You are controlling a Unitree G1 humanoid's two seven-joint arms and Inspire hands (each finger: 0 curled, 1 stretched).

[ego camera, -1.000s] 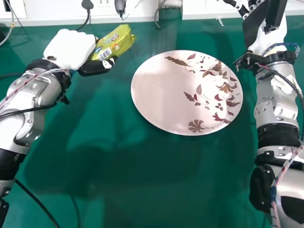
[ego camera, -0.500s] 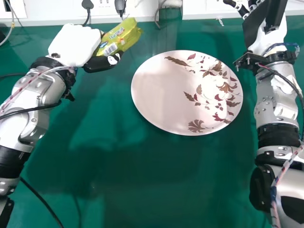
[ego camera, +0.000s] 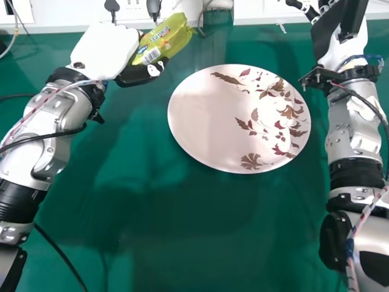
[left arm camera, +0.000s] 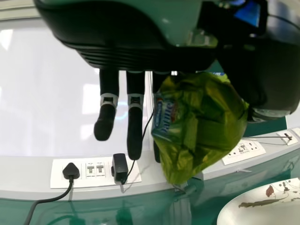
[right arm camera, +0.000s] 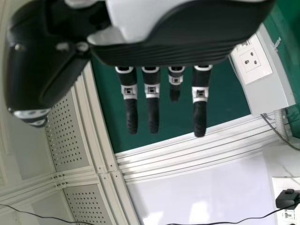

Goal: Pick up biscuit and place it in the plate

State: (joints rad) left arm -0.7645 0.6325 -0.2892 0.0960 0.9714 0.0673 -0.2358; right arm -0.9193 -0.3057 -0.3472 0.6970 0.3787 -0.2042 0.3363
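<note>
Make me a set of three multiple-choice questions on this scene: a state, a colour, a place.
1. How are the fingers of the right robot hand?
A. Straight
B. Curled round a packet
C. Balled up

2. What colours are the leaves on the plate?
A. Blue and yellow
B. Green and black
C. Brown and red

3. Where is the biscuit packet?
A. On the plate
B. In the left robot hand
C. Under the plate

1: A, the right wrist view shows them extended.
2: C, the head view shows the printed leaves.
3: B, the head view shows it gripped there.
</note>
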